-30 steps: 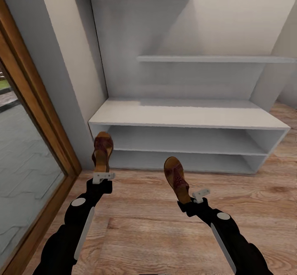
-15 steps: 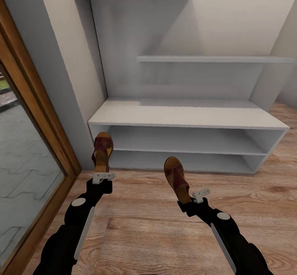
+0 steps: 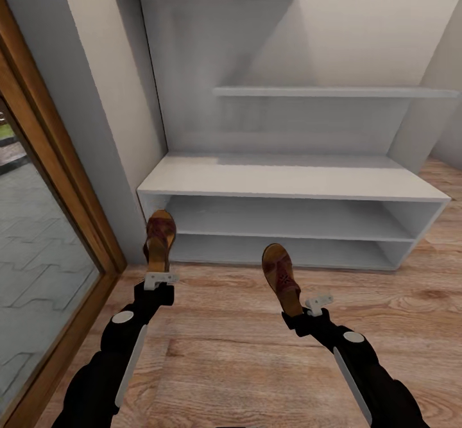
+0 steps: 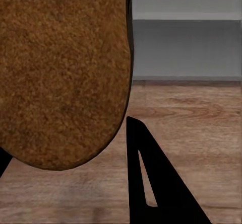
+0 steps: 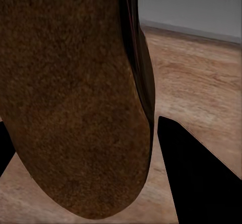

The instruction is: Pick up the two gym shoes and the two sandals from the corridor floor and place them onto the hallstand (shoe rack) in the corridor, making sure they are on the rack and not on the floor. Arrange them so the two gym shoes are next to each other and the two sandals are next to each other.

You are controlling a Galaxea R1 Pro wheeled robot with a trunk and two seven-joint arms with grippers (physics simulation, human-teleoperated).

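Warm wood-plank floor (image 3: 231,364) runs up to the grey hallstand (image 3: 282,184), whose two low cubbies and flat top stand open ahead of the robot with no shoe on them yet. Both sandals are off the floor, one in each arm. The left sandal (image 3: 159,239) stands out from the left end effector (image 3: 159,279) with its long axis pointing forward, toe short of the left end of the lower cubbies. The right sandal (image 3: 282,278) rises from the right end effector (image 3: 308,309), leaning slightly toward the left arm, its toe short of the rack front. Each end effector is closed on the heel end of its sandal; the wrist views show the grainy brown sole between the dark fingers (image 4: 151,183) (image 5: 196,173). The rack lies straight ahead of both, and the left arm looks nearer to it. Both sandals are dark brown with tan insoles and patterned straps. No gym shoes appear.
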